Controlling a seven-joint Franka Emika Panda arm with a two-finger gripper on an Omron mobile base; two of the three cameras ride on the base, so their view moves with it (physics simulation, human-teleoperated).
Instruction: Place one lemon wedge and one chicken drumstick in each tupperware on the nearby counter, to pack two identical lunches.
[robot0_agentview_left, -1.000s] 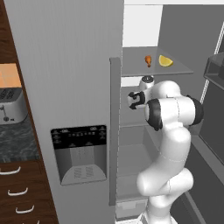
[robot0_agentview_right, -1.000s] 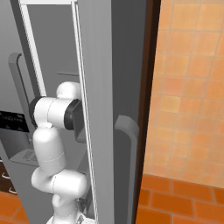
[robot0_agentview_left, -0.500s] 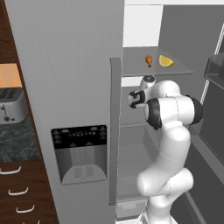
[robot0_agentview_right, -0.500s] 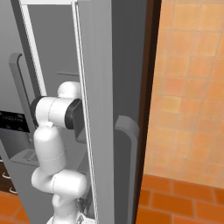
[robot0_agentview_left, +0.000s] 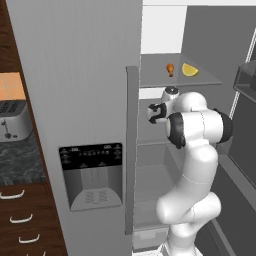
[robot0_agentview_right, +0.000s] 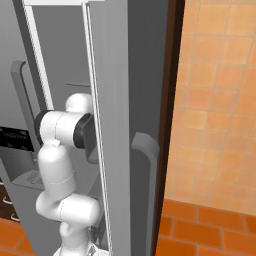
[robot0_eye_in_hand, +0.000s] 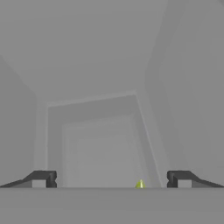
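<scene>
Gripper (robot0_eye_in_hand: 111, 179) spread wide and empty, inside open fridge (robot0_agentview_left: 165, 165), facing grey interior. Chicken drumstick (robot0_agentview_left: 170, 69) and lemon wedge (robot0_agentview_left: 189, 70) side by side on upper shelf (robot0_agentview_left: 200, 80), above the hand. Toaster (robot0_agentview_left: 13, 120) on counter (robot0_agentview_left: 17, 162) at left.

In the hand view we see just a tiny yellow-green tip (robot0_eye_in_hand: 140, 184) at the bottom edge, cut off and too small for us to name as a lemon wedge. The fingers (robot0_eye_in_hand: 38, 179) are cropped there to their tips. From the left base view, the toaster (robot0_agentview_left: 14, 121) and the dark speckled surface (robot0_agentview_left: 20, 162) run off the left edge, and the fridge door (robot0_agentview_left: 80, 100) hides whatever lies behind it. From the right base view, the open door panel (robot0_agentview_right: 112, 125) covers the arm's (robot0_agentview_right: 60, 135) far end, so we cannot see the hand
</scene>
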